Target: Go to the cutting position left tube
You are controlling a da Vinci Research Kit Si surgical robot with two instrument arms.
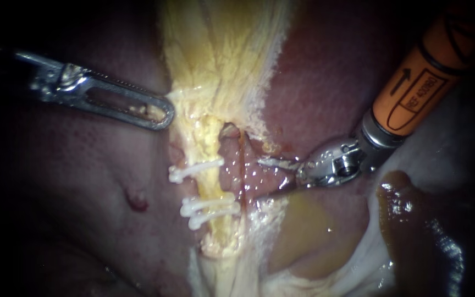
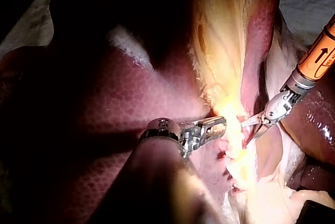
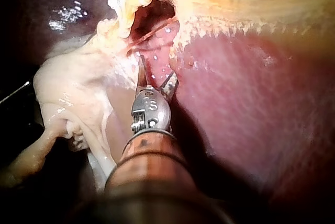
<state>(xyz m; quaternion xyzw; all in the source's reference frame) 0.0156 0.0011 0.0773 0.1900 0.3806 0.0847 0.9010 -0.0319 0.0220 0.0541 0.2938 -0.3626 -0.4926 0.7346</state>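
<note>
Endoscope view: left instrument grips yellow tissue, apparently tensioning left tube; right instrument, jaws open, near it, not yet straddling.

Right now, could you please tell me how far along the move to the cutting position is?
Done: three white clips sit on the left tube. In hand: the right instrument, jaws open, points toward it from a gap away. Left to do: bring those jaws around the tube between the clips.
</note>
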